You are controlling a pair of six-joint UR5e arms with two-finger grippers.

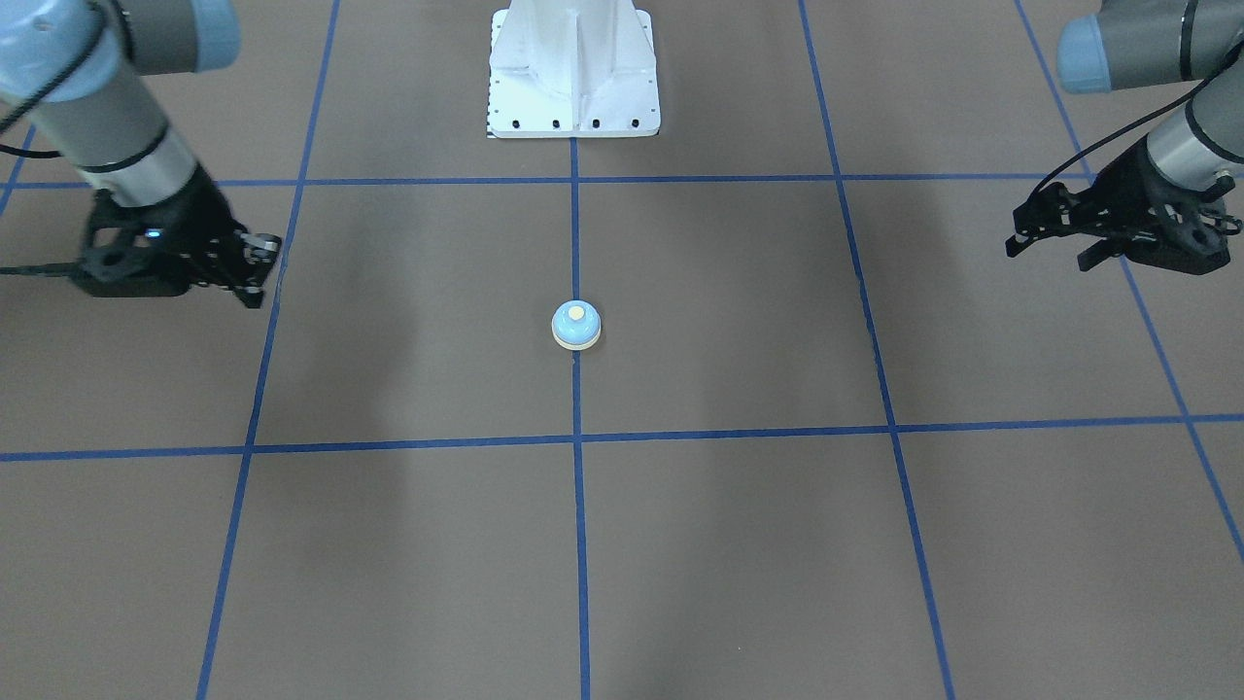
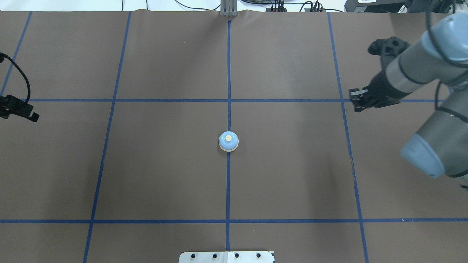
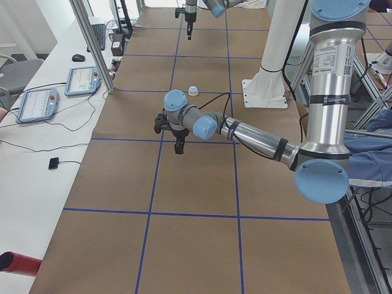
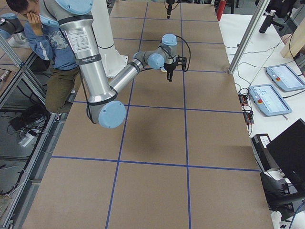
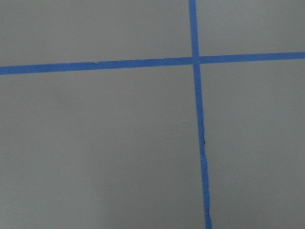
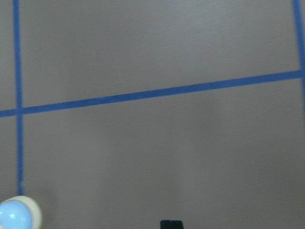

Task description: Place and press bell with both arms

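Note:
The light-blue bell (image 1: 575, 325) with its cream button stands upright on the centre blue tape line, also seen in the overhead view (image 2: 228, 141) and the exterior left view (image 3: 193, 90). Nothing touches it. My left gripper (image 1: 1048, 253) hangs above the table far to the bell's side, fingers apart and empty; only part of it shows at the overhead view's left edge (image 2: 22, 111). My right gripper (image 1: 255, 272) hangs far on the other side (image 2: 356, 100), fingers together and empty. The right wrist view shows the bell at its bottom left corner (image 6: 16, 214).
The white bolted pedestal (image 1: 573, 78) stands at the robot's side of the table. Blue tape lines (image 2: 228, 73) grid the brown table. A seated person (image 4: 43, 33) is beside the table. Teach pendants (image 3: 37, 104) lie on a side bench.

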